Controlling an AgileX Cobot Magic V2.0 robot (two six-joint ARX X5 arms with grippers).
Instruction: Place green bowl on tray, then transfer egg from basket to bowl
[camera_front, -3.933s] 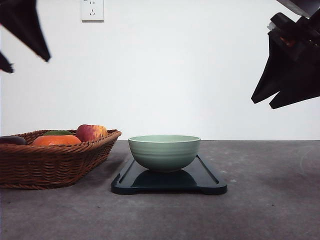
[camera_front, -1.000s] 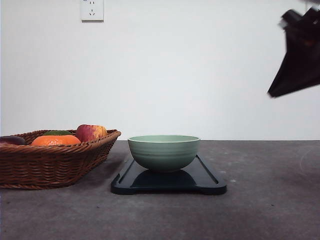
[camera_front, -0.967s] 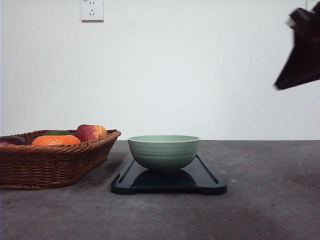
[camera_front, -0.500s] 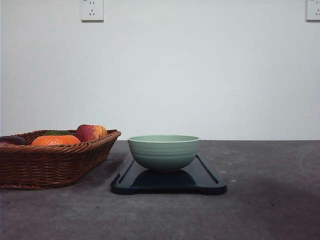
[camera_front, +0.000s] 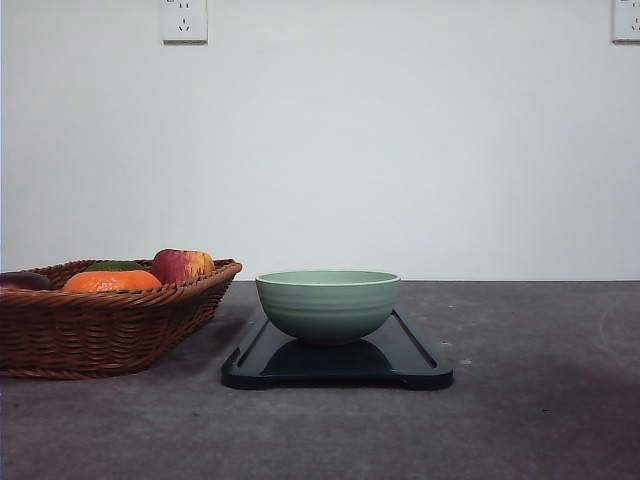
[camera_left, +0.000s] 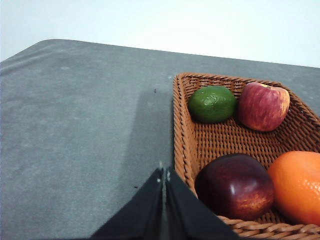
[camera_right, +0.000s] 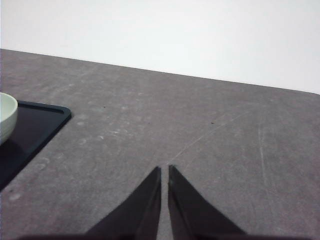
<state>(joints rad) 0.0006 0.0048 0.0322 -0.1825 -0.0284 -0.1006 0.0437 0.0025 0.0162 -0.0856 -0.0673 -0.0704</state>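
Grey tabletop lies quiet; our right gripper (camera_right: 164, 172) has left the front view, fingers pressed together, empty; left gripper (camera_left: 164, 176) likewise; bowl (camera_front: 328, 304) sits on tray (camera_front: 420, 362); egg unseen in basket (camera_front: 110, 325), transfer unconfirmed.

Matte black tapered fingers (camera_left: 150, 210) on both tools (camera_right: 165, 172)

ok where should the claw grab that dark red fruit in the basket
Probably from above, across its round middle: the dark red fruit sits low in the basket, with the rim close on one side and the orange beside it.
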